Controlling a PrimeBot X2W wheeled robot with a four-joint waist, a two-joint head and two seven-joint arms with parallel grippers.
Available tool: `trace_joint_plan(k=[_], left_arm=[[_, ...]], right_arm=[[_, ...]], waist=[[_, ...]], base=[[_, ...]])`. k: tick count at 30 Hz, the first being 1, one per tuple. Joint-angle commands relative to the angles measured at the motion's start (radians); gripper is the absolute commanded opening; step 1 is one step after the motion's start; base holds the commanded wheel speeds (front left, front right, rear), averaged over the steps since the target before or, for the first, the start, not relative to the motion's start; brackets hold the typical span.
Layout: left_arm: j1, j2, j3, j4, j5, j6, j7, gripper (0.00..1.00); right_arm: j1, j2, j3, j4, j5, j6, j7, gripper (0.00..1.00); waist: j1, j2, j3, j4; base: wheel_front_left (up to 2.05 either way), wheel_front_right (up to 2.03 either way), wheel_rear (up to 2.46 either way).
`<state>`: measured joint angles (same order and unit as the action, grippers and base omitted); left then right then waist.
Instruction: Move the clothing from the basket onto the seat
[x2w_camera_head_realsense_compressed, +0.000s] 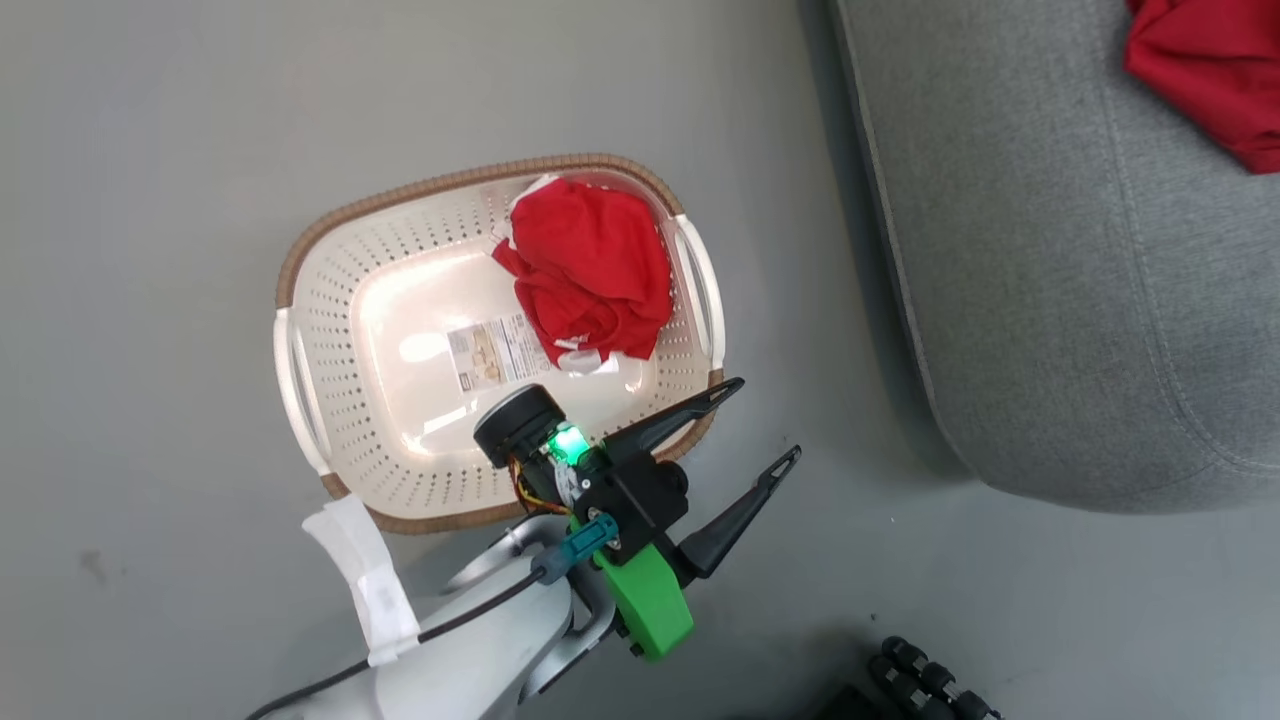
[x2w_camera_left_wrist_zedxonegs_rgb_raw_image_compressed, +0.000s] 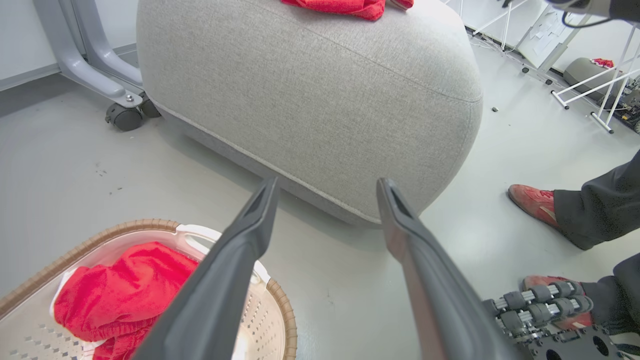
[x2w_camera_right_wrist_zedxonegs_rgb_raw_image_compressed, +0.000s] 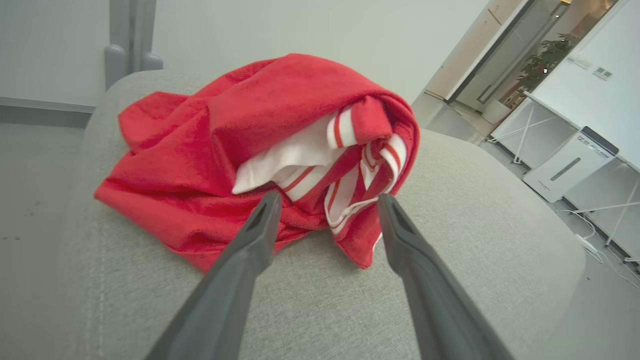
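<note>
One piece of red clothing (x2w_camera_head_realsense_compressed: 590, 265) lies bunched at the far right end of the cream basket (x2w_camera_head_realsense_compressed: 330, 400), beside the label sticker. My left gripper (x2w_camera_head_realsense_compressed: 765, 420) hangs open just outside the basket's near right corner, nothing between its fingers. From the left wrist, that open gripper (x2w_camera_left_wrist_zedxonegs_rgb_raw_image_compressed: 327, 185) points at the grey seat (x2w_camera_left_wrist_zedxonegs_rgb_raw_image_compressed: 310, 90), with the basket (x2w_camera_left_wrist_zedxonegs_rgb_raw_image_compressed: 150, 225) and its clothing (x2w_camera_left_wrist_zedxonegs_rgb_raw_image_compressed: 120, 295) at the lower left. A second red, white-striped garment (x2w_camera_right_wrist_zedxonegs_rgb_raw_image_compressed: 260, 150) rests on the seat (x2w_camera_right_wrist_zedxonegs_rgb_raw_image_compressed: 475, 225). My right gripper (x2w_camera_right_wrist_zedxonegs_rgb_raw_image_compressed: 328, 200) is open, its tips at the garment's near edge.
The seat (x2w_camera_head_realsense_compressed: 1080, 250) fills the right of the head view, with red clothing (x2w_camera_head_realsense_compressed: 1210, 70) at its top. A person's red shoe (x2w_camera_left_wrist_zedxonegs_rgb_raw_image_compressed: 532, 202) stands on the floor right of the seat. A caster frame (x2w_camera_left_wrist_zedxonegs_rgb_raw_image_compressed: 122, 115) sits behind it. My base rollers (x2w_camera_left_wrist_zedxonegs_rgb_raw_image_compressed: 540, 300) are nearby.
</note>
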<state>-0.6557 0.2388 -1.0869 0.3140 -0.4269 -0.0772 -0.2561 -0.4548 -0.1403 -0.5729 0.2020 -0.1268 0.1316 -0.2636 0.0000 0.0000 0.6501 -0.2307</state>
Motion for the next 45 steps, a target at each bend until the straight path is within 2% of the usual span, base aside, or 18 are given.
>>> trace_joint_plan(k=[1,8,10,16,21,28,32,37,45], left_arm=[[0.038,-0.001,0.015,0.006,-0.008,0.013,-0.007,1.0],[0.22,-0.032,0.185,-0.041,-0.007,0.079,-0.009,1.0],[0.28,-0.049,0.243,-0.057,0.002,0.086,-0.008,1.0],[0.472,-0.101,0.44,-0.079,0.042,0.08,-0.008,1.0],[0.593,-0.136,0.591,-0.123,0.108,0.084,-0.008,1.0],[0.746,-0.178,0.814,-0.238,0.166,0.103,-0.008,1.0],[0.816,-0.187,0.897,-0.319,0.182,0.085,-0.008,1.0],[0.879,-0.188,0.922,-0.376,0.176,0.087,-0.008,1.0],[0.96,-0.188,0.936,-0.381,0.185,0.108,-0.008,1.0]], right_arm=[[0.05,0.011,0.033,-0.012,0.009,-0.002,-0.002,1.0],[0.237,0.047,0.315,-0.053,0.061,-0.002,-0.002,1.0],[0.274,0.054,0.376,-0.056,0.078,-0.002,-0.002,1.0],[0.368,0.078,0.519,-0.055,0.135,-0.002,-0.002,1.0],[0.413,0.081,0.601,-0.085,0.187,-0.002,-0.002,1.0],[0.45,0.071,0.647,-0.143,0.212,-0.002,-0.002,1.0],[0.484,0.073,0.637,-0.178,0.219,-0.002,-0.002,1.0],[0.545,0.078,0.622,-0.213,0.23,-0.002,-0.002,1.0],[0.637,0.083,0.58,-0.217,0.226,-0.002,-0.002,1.0]], waist=[[0.0,0.0,-0.161,0.0],[0.0,0.0,-0.368,0.061],[0.0,0.0,-0.424,0.085],[0.0,0.0,-0.577,0.156],[0.0,0.0,-0.651,0.198],[0.0,0.0,-0.704,0.225],[0.0,0.0,-0.729,0.227],[0.0,0.0,-0.754,0.216],[0.0,0.0,-0.776,0.196]], base=[[0.0,0.0,0.0],[0.0,0.0,0.0],[0.0,0.0,0.0],[0.0,0.0,0.0],[0.0,0.0,0.0],[0.0,0.0,0.0],[0.0,0.0,0.0],[0.0,0.0,0.0],[0.0,0.0,0.0]])
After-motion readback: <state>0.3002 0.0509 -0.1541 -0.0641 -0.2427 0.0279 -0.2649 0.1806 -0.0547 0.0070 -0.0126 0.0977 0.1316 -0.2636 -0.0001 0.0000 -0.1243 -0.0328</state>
